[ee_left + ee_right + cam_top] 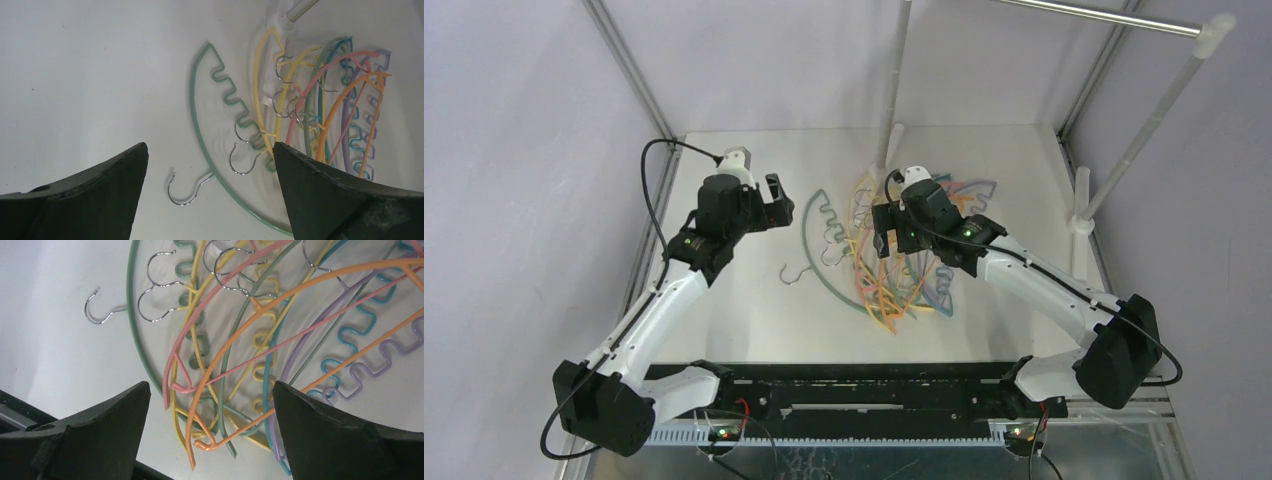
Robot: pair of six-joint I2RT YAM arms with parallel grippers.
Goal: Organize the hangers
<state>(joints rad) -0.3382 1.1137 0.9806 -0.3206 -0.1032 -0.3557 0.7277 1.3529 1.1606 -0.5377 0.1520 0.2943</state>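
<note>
The hangers (894,265) lie in a tangled pile on the white table, right of centre. A green hanger (816,262) lies at the pile's left edge, its metal hook (792,277) pointing left. My left gripper (781,203) is open and empty, above the table just left of the pile. In the left wrist view the green hanger (200,135) and its hook (186,194) lie below the open left gripper (210,146). My right gripper (882,232) is open and empty over the pile. In the right wrist view the orange hanger (235,340) and pink hanger (200,325) lie under the right gripper (211,385).
A white rack pole (894,80) stands just behind the pile. A second pole (1144,130) stands at the right with its foot (1081,225) on the table edge. A metal bar (1104,15) runs between them overhead. Frame posts stand at the table's back corners.
</note>
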